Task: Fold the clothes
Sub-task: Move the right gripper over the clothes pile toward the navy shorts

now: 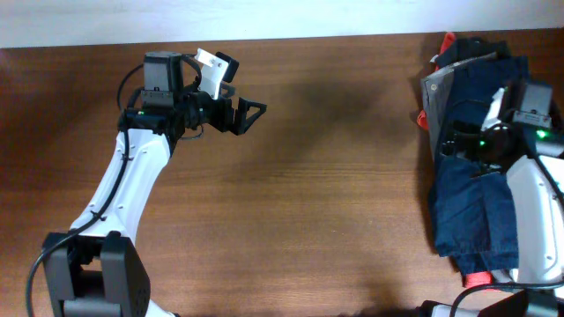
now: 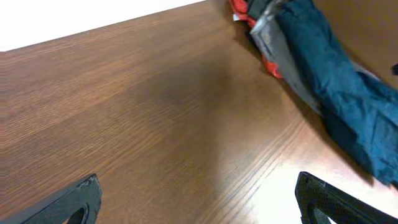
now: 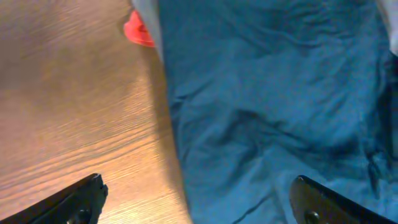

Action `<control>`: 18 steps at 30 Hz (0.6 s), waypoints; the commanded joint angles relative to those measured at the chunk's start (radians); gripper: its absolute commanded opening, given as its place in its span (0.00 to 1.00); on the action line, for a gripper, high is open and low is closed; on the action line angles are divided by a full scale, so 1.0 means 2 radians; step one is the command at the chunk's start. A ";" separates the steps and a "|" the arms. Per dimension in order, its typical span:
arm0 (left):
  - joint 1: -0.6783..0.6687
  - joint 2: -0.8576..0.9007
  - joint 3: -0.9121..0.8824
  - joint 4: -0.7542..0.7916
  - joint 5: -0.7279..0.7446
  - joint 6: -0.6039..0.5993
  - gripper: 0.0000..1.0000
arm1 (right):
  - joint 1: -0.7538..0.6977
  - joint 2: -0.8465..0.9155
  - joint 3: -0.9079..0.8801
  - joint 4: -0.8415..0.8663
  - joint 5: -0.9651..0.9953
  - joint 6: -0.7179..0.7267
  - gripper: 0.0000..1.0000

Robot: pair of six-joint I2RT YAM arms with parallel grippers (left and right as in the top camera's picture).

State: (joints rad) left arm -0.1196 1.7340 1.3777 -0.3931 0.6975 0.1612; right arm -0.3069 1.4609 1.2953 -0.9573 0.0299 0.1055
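Shorts (image 1: 471,211) bunched at right edge of frame, right claw (image 3: 198,198) wide above them, left claw (image 1: 251,116) wide at upper left

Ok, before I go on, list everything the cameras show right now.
shorts: one, dark navy, top of the pile at the table's right end
grey garment: one, grey, under the shorts, showing on the pile's side toward the table's middle
red garment: count unclear, red, poking out at the pile's edges
table: one, brown wood, under everything
left gripper: one, black, open over bare wood
right gripper: one, black, open above the shorts
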 commanded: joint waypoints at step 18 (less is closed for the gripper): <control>-0.006 0.010 0.009 -0.034 -0.207 -0.019 0.99 | 0.017 0.083 0.008 -0.015 0.042 -0.022 0.89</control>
State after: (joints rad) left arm -0.1715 1.7355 1.3785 -0.4469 0.2981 0.1375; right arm -0.3099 1.5574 1.2961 -1.0027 0.0746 0.0662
